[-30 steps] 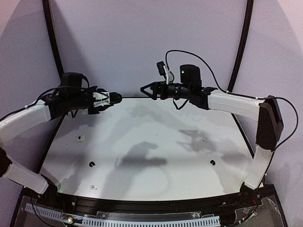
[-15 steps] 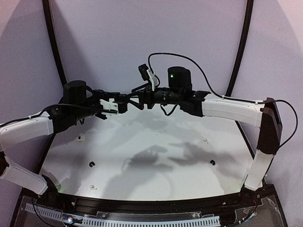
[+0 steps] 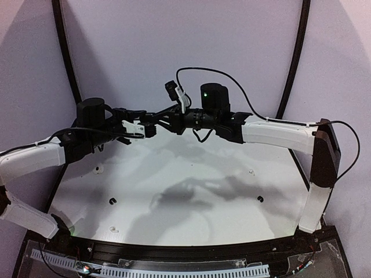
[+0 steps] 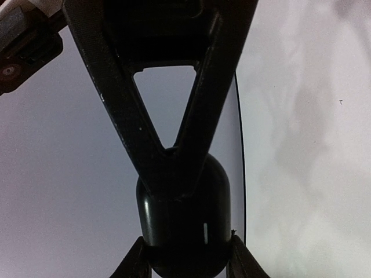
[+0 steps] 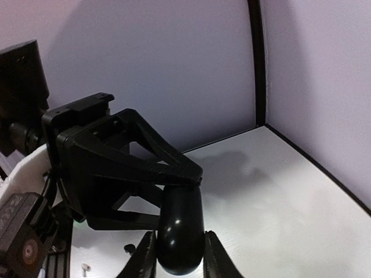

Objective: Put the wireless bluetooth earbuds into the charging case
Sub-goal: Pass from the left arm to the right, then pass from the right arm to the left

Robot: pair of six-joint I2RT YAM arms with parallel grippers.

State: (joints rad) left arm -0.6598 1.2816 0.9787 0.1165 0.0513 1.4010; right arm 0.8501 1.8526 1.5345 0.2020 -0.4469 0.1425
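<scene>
Midair above the 12 o'clock end of the table [image 3: 191,226]: gripping a black oval charging case [image 4: 182,223] from two sides at once, well clear of the surface.

Reaching in from 9 o'clock in the overhead view with the left gripper [image 4: 185,262], pinching the rounded end of the case nearest its own camera, one finger pressing on each flank. Coming in from 3 o'clock with the right gripper [image 5: 178,259], likewise pinching the case between both fingers at the opposite end. Crossing over the case in both wrist views, each gripper's black triangular fingers closing on the far end as seen from the other's camera. Showing a small pale slit low on the case's side in the left wrist view. Not possible to tell whether the lid is open.

Lying on the table, well apart from the case:
- one black earbud [image 3: 112,200] toward 8 o'clock, another toward 4 o'clock [image 3: 260,198]
- one white earbud [image 3: 98,169] toward 10 o'clock, another toward 2 o'clock [image 3: 250,171]
- a pale speck [image 3: 114,229] toward 7 o'clock

Appearing too small for any detail, all five of them.
</scene>
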